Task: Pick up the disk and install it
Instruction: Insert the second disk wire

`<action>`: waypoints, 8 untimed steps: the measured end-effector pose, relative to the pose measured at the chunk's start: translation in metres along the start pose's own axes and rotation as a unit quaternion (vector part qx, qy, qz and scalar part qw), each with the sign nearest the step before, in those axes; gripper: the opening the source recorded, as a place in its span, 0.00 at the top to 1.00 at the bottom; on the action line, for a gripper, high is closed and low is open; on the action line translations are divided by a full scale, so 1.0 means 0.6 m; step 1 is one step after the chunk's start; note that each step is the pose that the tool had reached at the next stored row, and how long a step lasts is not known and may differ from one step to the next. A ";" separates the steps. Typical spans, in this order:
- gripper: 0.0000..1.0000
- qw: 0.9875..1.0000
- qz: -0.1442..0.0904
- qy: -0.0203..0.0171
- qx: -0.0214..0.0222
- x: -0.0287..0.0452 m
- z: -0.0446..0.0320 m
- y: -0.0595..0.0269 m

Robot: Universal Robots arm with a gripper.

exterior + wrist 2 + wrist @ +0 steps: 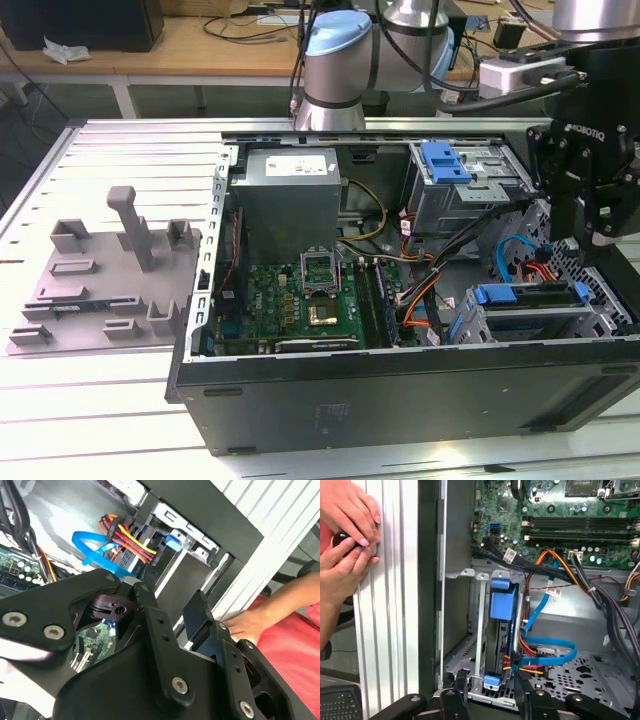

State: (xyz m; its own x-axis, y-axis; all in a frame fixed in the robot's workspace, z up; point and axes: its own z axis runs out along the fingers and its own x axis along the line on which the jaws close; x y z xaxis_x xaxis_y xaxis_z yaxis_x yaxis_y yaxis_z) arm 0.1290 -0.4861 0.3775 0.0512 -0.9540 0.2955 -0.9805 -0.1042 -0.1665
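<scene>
The disk [530, 295] sits already seated in the drive cage [520, 322] at the lower corner of the open computer case, toward the exterior view's right. It stands on edge inside the cage, so mostly its blue plastic carrier rail shows along the top, with a slim dark and silver body beneath. In the first wrist view the disk [501, 630] appears as a narrow strip between the cage's metal walls, blue carrier tabs at both ends. Red, yellow and blue cables meet its near end.
</scene>
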 end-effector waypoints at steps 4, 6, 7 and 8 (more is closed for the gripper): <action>0.51 1.000 0.011 0.002 -0.004 -0.001 0.001 -0.003; 0.51 1.000 0.011 0.002 -0.004 -0.001 0.001 -0.003; 0.51 1.000 0.007 0.006 -0.013 -0.002 0.001 -0.004; 0.51 1.000 0.003 0.010 -0.025 -0.003 0.000 -0.004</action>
State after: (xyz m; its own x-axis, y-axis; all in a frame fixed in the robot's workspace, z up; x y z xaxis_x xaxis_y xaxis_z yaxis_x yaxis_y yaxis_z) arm 0.1310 -0.4843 0.3772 0.0427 -0.9483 0.3146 -0.9890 -0.0847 -0.1211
